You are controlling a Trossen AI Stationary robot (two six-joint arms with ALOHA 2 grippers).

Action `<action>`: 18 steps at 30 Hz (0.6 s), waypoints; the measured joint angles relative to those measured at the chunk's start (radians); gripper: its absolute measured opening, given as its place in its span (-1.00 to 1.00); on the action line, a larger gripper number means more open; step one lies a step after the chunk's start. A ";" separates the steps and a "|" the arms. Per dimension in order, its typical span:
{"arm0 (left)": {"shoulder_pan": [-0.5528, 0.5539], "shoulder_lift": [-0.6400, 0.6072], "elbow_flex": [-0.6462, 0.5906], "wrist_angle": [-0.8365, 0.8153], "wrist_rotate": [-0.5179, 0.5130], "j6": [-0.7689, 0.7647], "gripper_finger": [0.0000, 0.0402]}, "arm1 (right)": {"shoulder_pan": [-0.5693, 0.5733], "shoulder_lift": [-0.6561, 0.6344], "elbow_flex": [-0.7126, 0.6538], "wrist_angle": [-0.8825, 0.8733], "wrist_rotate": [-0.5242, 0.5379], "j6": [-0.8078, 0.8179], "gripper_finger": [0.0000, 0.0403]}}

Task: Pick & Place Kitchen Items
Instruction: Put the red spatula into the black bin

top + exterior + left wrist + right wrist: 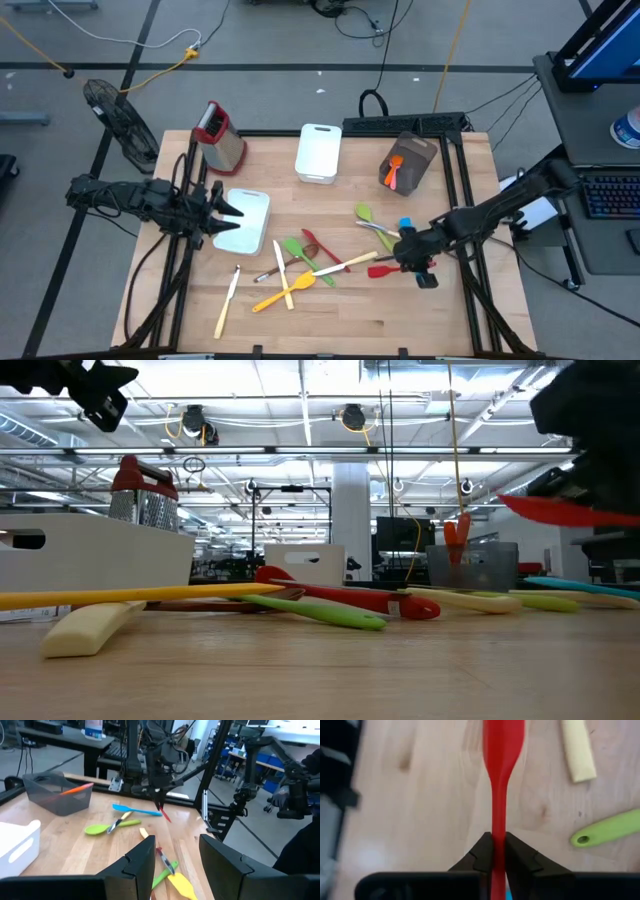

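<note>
My right gripper (408,262) is shut on a red spatula (501,750) above the table's right part; the low view shows the spatula (565,512) off the wood. My left gripper (177,860) is open and empty, over a white tray (245,222) at the table's left. Several utensils lie flat on the table: green spoons (300,250), a yellow one (283,293), a cream spatula (345,264), cream knives (228,300), a blue one (405,224) and a red one (320,245). My right gripper pinches the red spatula's narrow handle (498,820) between its two fingertips (482,852), coming from above and lying across the handle. The broad end reaches out beyond the fingers. The spatula is lifted clear of the table, about level.
A grey bin (412,160) holding orange utensils stands at the back right, a white bin (318,152) at the back middle, and a metal box grater with a red top (222,137) at the back left. Bare wood lies along the near edge.
</note>
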 joint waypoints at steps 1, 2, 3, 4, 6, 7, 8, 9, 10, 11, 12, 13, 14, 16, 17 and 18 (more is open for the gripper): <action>0.000 0.000 0.000 0.007 0.000 0.006 -0.22 | -0.003 -0.017 0.000 0.007 -0.001 0.046 -0.89; 0.000 0.000 0.000 0.010 0.000 0.011 -0.22 | -0.008 -0.036 0.000 0.018 -0.001 0.096 -0.89; 0.000 0.000 0.000 0.013 0.000 0.016 -0.22 | -0.014 -0.053 0.000 0.032 0.000 0.144 -0.89; 0.000 0.000 0.000 0.016 0.000 0.023 -0.22 | -0.021 -0.070 0.000 0.050 0.001 0.189 -0.90; 0.000 0.000 0.000 0.018 0.000 0.033 -0.22 | -0.037 -0.104 0.000 0.100 0.001 0.269 -0.92; 0.000 0.000 0.000 0.018 0.000 0.038 -0.22 | -0.048 -0.119 0.000 0.131 0.002 0.305 -0.93; 0.000 0.000 0.000 0.018 0.000 0.041 -0.22 | -0.060 -0.133 0.001 0.160 0.001 0.344 -0.93; 0.000 0.000 0.000 0.018 0.000 0.045 -0.22 | -0.074 -0.146 0.001 0.188 0.002 0.390 -0.93; 0.000 0.000 0.000 0.018 0.000 0.049 -0.22 | -0.089 -0.157 0.001 0.218 0.002 0.440 -0.93; 0.000 0.000 0.000 0.018 0.000 0.049 -0.22 | -0.105 -0.169 0.001 0.248 0.002 0.490 -0.93; 0.000 0.000 0.000 0.018 0.000 0.049 -0.22 | -0.120 -0.179 0.001 0.274 0.003 0.542 -0.93; 0.000 0.000 0.000 0.018 0.000 0.049 -0.22 | -0.136 -0.188 0.001 0.301 0.003 0.591 -0.93; 0.000 0.000 0.000 0.018 0.001 0.049 -0.22 | -0.152 -0.197 0.001 0.326 0.004 0.638 -0.93; 0.000 0.000 0.000 0.018 0.007 0.049 -0.22 | -0.184 -0.211 0.001 0.366 0.008 0.735 -0.93; 0.000 0.000 0.000 0.018 0.013 0.049 -0.22 | -0.199 -0.216 0.001 0.380 0.015 0.780 -0.93; 0.000 0.000 0.000 0.018 0.023 0.050 -0.22 | -0.213 -0.221 0.001 0.394 0.035 0.829 -0.93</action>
